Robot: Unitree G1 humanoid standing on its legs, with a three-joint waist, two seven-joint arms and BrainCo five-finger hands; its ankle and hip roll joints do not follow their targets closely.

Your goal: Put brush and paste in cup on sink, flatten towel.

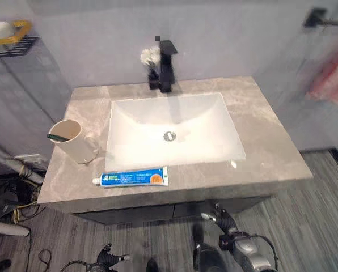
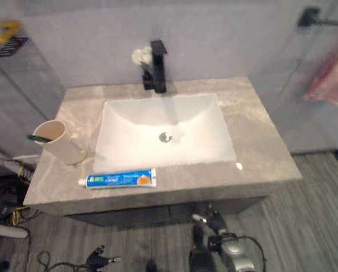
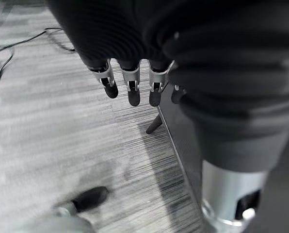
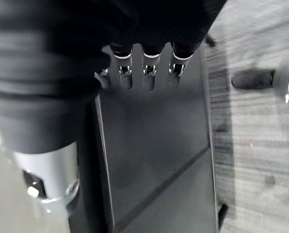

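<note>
Your inventory at this moment:

- Cup (image 1: pixel 72 140): cream, standing upright on the left side of the countertop (image 1: pixel 271 153), left of the basin (image 1: pixel 172 133).
- Toothbrush (image 1: pixel 56 137): dark green, its end showing at the cup's mouth.
- Toothpaste tube (image 1: pixel 134 178): blue and white, lying flat along the near edge, just in front of the basin, apart from the cup.
- Towel (image 1: pixel 332 76): pink, hanging on the far right wall under a black rail (image 1: pixel 328 21).
- Faucet (image 1: pixel 164 65): black, far side of the basin.
- Left hand (image 3: pixel 130 85): down by the floor below the counter, fingers straight, holding nothing.
- Right hand (image 4: pixel 147 73): low before the dark cabinet front (image 4: pixel 154 160), fingers straight, empty.
</note>
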